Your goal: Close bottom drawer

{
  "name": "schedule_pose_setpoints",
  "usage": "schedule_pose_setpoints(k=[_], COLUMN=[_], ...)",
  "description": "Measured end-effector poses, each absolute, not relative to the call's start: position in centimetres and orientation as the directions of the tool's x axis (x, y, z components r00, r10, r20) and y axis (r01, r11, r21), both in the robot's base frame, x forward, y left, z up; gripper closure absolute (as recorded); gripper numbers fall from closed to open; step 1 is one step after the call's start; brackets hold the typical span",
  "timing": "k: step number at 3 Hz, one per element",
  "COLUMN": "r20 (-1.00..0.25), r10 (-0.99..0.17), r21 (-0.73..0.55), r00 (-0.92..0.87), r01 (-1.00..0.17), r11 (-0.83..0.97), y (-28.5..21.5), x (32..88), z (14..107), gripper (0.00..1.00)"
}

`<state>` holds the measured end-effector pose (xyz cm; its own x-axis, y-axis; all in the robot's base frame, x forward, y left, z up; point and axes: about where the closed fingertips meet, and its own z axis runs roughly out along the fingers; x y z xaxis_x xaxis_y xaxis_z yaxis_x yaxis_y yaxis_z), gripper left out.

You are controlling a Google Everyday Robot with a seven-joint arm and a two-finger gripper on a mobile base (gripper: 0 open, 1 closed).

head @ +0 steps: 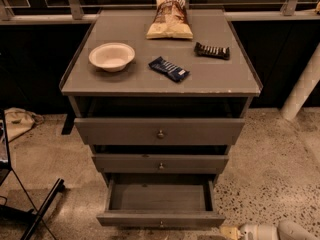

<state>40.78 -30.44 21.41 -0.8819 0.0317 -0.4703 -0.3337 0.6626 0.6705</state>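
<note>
You are inspecting a grey wooden three-drawer cabinet (215,79) that is standing on a speckled stone floor (272,184).

The bottom drawer (160,217), a grey wooden drawer with a small round metal knob at the centre of its front, is standing pulled well out at the foot of the cabinet. Its front panel is projecting past the two fronts above it, and its inside is showing from above. The mid-width grey drawer (160,163) is sitting slightly out. The widest grey top drawer (160,130) is also sitting a little out.

The gripper (231,232), a pale yellowish tip on a white arm, is hanging low at the bottom right edge of the view, just beside the right front corner of the bottom drawer. You cannot tell whether it is touching the panel, but it is closed.

On the cabinet top you are seeing:
- a white round bowl (112,55)
- a tan snack bag (170,18)
- a dark blue wrapped bar (169,69)
- a black striped wrapped bar (212,50)

All four are lying apart from one another.
</note>
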Motion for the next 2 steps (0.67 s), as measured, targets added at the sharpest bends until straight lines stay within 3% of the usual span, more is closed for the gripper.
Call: schedule_pose_setpoints(k=[2], r20=[-0.421], r10=[0.001], r21=[0.72], r00=[-0.907], r01=[-0.334], r11=[0.608], y=[-28.8], x=[43.6], z=[18.2], gripper=[1.0])
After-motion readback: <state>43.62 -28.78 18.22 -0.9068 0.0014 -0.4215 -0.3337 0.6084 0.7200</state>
